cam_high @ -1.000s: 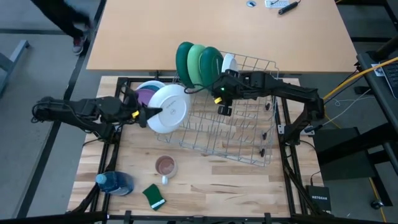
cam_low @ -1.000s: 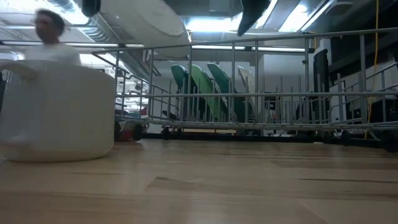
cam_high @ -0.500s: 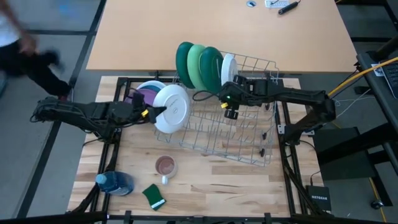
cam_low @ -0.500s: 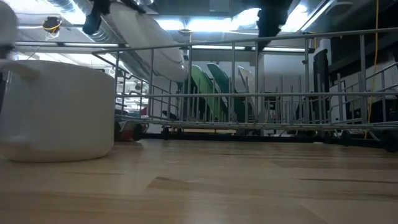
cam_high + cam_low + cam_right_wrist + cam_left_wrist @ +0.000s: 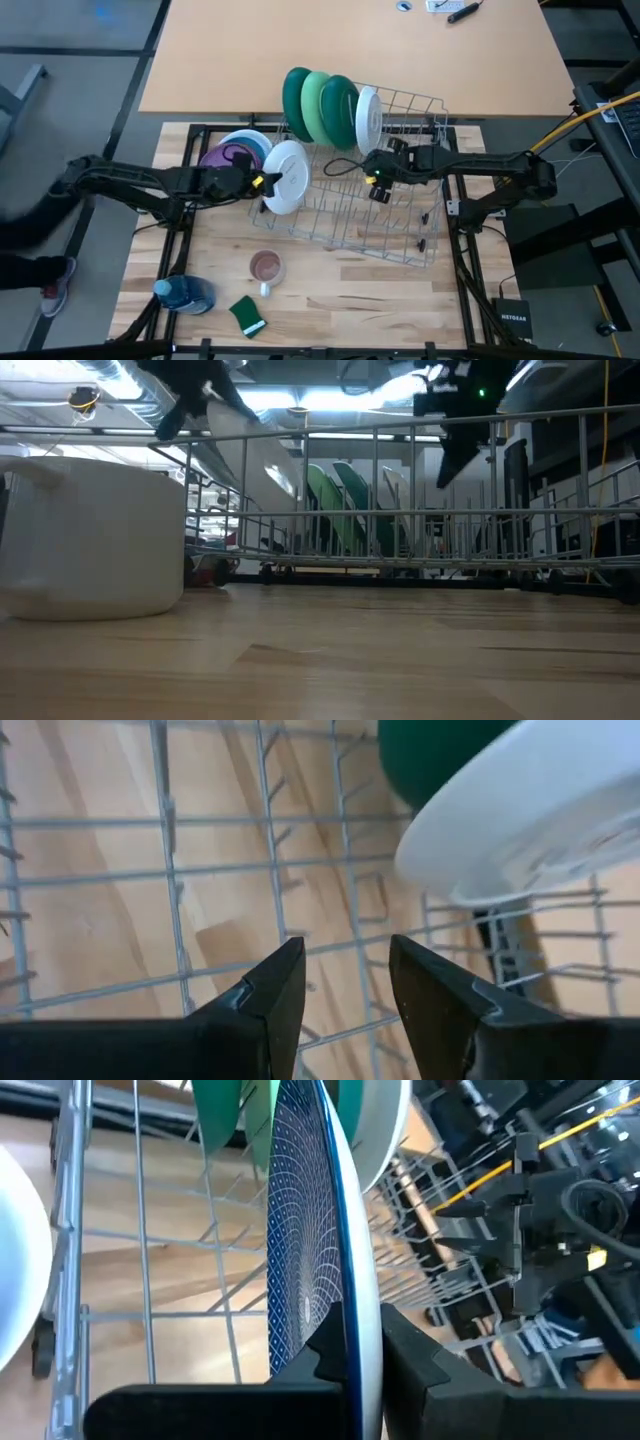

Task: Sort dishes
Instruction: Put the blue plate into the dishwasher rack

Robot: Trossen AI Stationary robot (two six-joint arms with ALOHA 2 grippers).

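Left gripper (image 5: 262, 182) pinching the rim of a round white plate with a blue patterned face (image 5: 285, 177), held on edge at the near-left end of the silver wire dish rack (image 5: 400, 225). Blue face seen only from the left wrist. Right gripper (image 5: 377, 187) over the rack's middle, fingers spread, holding nothing. At the rack's far end, upright: dark green plate (image 5: 297, 101), light green plate (image 5: 318, 104), another green plate (image 5: 339, 105), white plate (image 5: 367, 116). Purple plate (image 5: 222, 158) half hidden behind the left arm.
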